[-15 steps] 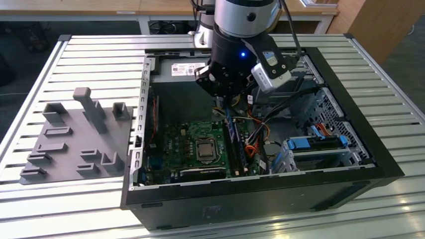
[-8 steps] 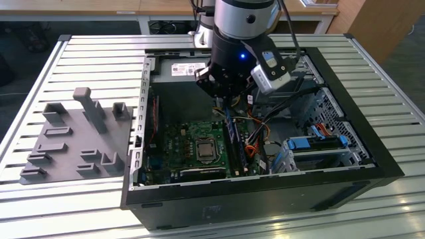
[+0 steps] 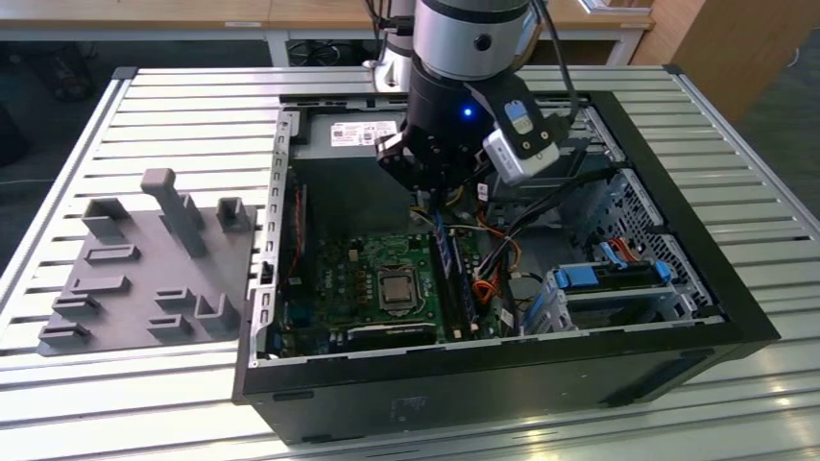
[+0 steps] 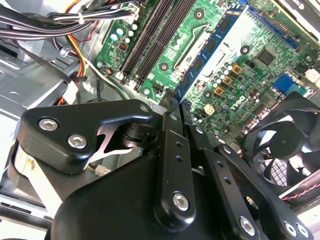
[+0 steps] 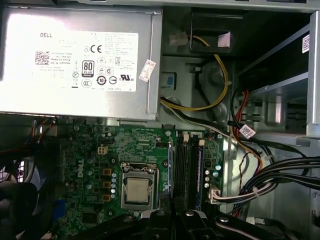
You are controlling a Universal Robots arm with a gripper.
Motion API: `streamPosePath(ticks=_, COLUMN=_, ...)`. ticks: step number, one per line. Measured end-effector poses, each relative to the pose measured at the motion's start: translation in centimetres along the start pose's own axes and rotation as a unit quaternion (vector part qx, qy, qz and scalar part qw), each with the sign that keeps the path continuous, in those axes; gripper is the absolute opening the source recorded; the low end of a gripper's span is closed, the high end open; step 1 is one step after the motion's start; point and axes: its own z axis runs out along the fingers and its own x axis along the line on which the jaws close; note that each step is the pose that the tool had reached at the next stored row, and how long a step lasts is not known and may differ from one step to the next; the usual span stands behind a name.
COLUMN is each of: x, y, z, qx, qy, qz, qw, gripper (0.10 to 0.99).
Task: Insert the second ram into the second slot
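Note:
My gripper (image 4: 175,100) is shut on one end of the second ram (image 4: 212,42), a thin blue stick with dark chips. The stick reaches out from the black fingers (image 4: 170,150) over the green motherboard. It runs parallel to the dark ram slots (image 4: 152,37) and sits off to their processor-socket side. In the first wrist view it appears edge-on as a blue line (image 5: 170,160) beside the slots (image 5: 185,165), above the gripper (image 5: 172,205). In the exterior view the gripper (image 3: 429,197) hangs inside the open computer case, over the far end of the slots (image 3: 451,274).
The silver power supply (image 5: 75,60) fills the far end of the case. The processor socket (image 5: 136,190) lies beside the slots, and cable bundles (image 5: 280,175) run on their other side. A black fan (image 4: 285,145) is nearby. A grey fixture plate (image 3: 141,259) lies at the exterior view's left.

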Motion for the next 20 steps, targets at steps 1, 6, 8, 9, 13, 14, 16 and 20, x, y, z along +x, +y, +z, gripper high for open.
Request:
streamPosePath(ticks=1, x=0.0, y=0.0, z=0.02, qx=0.0001, qy=0.0, qz=0.0, qw=1.0, gripper=0.137)
streamPosePath(ticks=6, x=0.0, y=0.0, z=0.12, qx=0.0, qy=0.0, qz=0.0, qw=1.0, gripper=0.137)
streamPosePath(ticks=8, x=0.0, y=0.0, z=0.15, qx=0.0, qy=0.0, qz=0.0, qw=1.0, gripper=0.137)
streamPosePath(ticks=9, x=0.0, y=0.0, z=0.17, qx=0.0, qy=0.0, qz=0.0, qw=1.0, gripper=0.137)
streamPosePath(ticks=13, x=0.0, y=-0.01, z=0.23, qx=0.0, qy=0.0, qz=0.0, qw=1.0, gripper=0.137)
streamPosePath(ticks=14, x=0.0, y=-0.01, z=0.24, qx=0.0, qy=0.0, qz=0.0, qw=1.0, gripper=0.137)
streamPosePath(ticks=16, x=0.0, y=-0.01, z=0.25, qx=0.0, qy=0.0, qz=0.0, qw=1.0, gripper=0.137)
streamPosePath(ticks=20, x=-0.04, y=-0.1, z=3.25, qx=0.0, qy=0.0, qz=0.0, qw=1.0, gripper=0.137)
